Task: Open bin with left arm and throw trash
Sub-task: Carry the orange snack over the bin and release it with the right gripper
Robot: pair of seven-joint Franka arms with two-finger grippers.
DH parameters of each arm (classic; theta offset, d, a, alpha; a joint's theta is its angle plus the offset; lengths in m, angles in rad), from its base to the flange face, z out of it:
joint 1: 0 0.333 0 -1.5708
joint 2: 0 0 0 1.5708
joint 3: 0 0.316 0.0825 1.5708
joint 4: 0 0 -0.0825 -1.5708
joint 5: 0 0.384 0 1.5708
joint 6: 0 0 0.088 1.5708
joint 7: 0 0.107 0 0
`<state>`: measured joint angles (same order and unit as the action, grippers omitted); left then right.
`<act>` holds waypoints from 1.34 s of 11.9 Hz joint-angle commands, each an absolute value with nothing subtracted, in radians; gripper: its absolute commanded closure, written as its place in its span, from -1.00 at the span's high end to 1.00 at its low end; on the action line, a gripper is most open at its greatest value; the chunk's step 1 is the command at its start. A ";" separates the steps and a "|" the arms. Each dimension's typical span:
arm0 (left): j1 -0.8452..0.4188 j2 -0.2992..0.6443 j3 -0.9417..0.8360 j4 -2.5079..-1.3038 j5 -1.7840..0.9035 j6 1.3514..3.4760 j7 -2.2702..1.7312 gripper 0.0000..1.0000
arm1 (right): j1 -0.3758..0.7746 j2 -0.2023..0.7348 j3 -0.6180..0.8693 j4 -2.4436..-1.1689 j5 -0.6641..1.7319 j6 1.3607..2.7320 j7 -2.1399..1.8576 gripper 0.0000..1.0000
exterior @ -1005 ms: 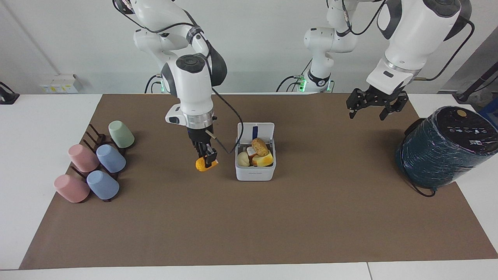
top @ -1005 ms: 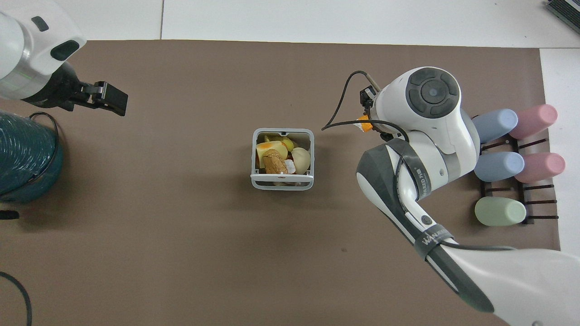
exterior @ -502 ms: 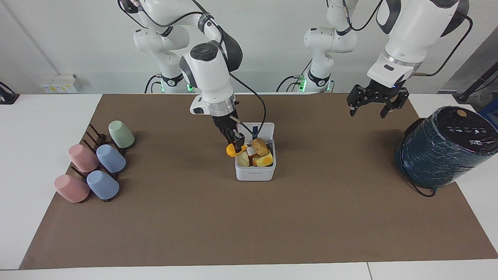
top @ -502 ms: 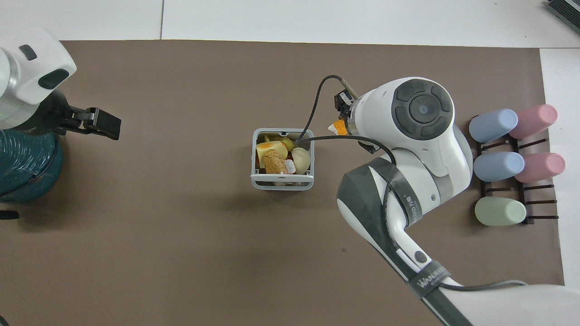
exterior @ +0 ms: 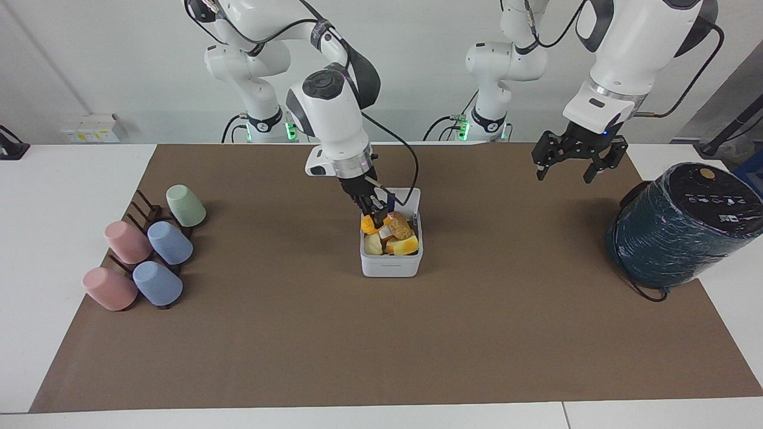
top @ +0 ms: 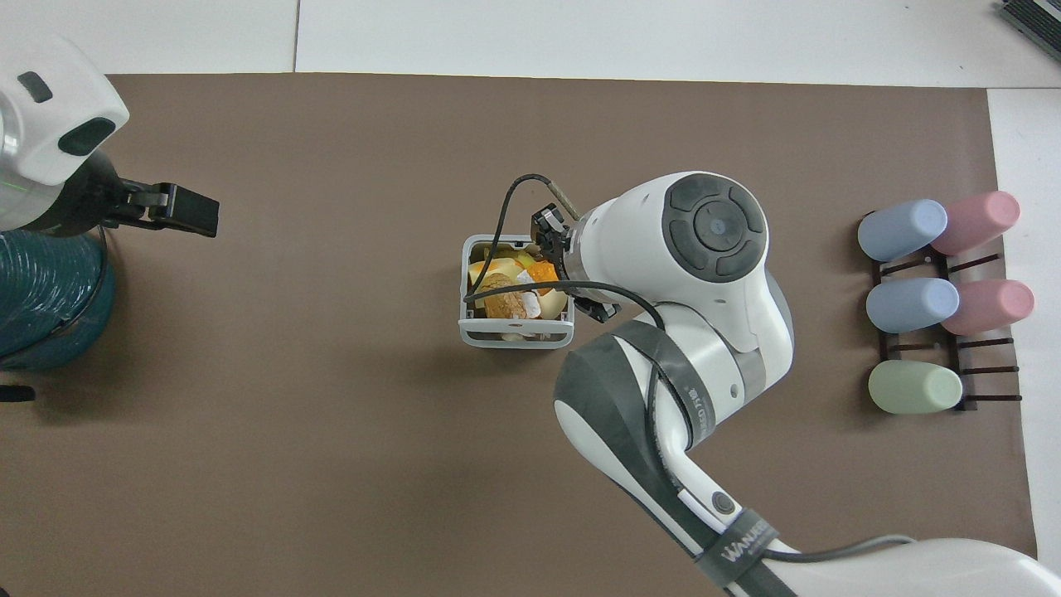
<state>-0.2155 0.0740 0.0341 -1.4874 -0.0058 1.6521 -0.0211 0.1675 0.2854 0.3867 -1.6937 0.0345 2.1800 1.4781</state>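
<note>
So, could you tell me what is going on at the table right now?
The right gripper holds an orange piece of trash over the white bin, which stands open. Several food-like pieces already lie inside. The left gripper waits, open, in the air near the dark teal cylinder.

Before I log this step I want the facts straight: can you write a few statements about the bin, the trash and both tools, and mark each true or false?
1. The bin is open at the top. True.
2. The right tool holds an orange piece over the bin. True.
3. The left tool grips the bin's rim. False: it hangs apart, near the teal cylinder.
4. The bin is empty. False: several food pieces lie in it.
</note>
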 commanded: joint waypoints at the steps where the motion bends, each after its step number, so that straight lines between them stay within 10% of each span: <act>1: -0.207 0.049 0.025 -1.525 0.009 1.680 -0.018 1.00 | 0.160 0.287 0.394 -1.707 0.064 2.200 1.454 -0.63; 3: -0.207 0.049 0.025 -1.525 0.009 1.686 -0.017 1.00 | 0.160 0.287 0.394 -1.707 0.064 2.198 1.454 -0.03; 11: -0.207 0.051 0.025 -1.525 0.009 1.690 -0.014 1.00 | 0.146 0.258 0.393 -1.703 0.046 2.174 1.381 1.00; 16: -0.207 0.052 0.025 -1.523 0.011 1.710 -0.012 1.00 | -0.019 0.056 0.387 -1.814 0.043 2.126 1.016 1.00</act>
<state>-0.2155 0.0740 0.0338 -1.4882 -0.0058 1.6823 -0.0210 0.0628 0.1788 0.3776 -1.7135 0.0337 2.1310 1.1444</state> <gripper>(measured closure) 0.000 0.000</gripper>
